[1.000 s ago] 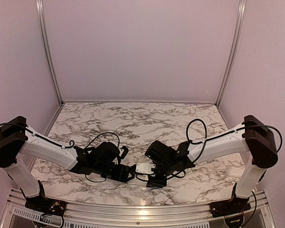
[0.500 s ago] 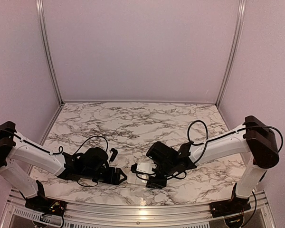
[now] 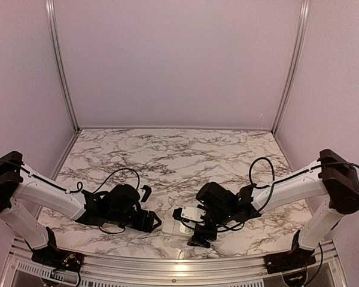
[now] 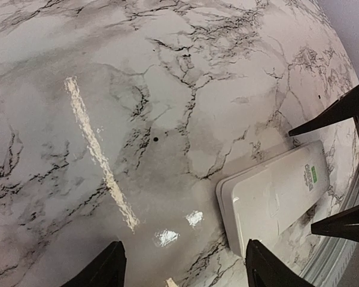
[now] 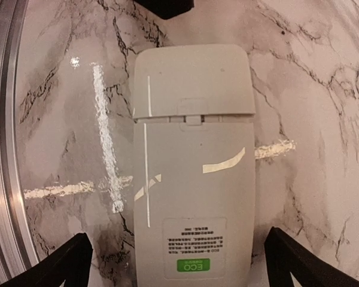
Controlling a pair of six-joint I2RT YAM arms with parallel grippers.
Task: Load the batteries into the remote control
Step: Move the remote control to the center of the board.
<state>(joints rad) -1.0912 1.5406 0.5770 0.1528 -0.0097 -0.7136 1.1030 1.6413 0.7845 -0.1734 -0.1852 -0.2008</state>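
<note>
Near the front edge of the marble table (image 3: 167, 155), the remote control (image 3: 175, 228) now lies flat on its face, plain white back up, between your two arms. A second ago both grippers held it up between them. The left gripper (image 4: 185, 270) let go first and pulled back to its own side, and the right gripper (image 5: 182, 263) has just sprung wide and set the remote down.

Both sets of jaws stand open and hold nothing. The right fingers straddle the remote's labelled end with a clear gap on each side. The left fingers point at the other end from a short way off, with only bare marble between them.

For the task, this looks like a reset, not progress. The battery cover (image 5: 191, 81) is seated with its seam and latch tab closed, so the compartment has not been opened. No batteries show in any view, so you cannot tell where they are.

As for writing, a green sticker (image 5: 194, 266) near the right fingers reads "ECO". The lines of small print above it are too fine to read.
</note>
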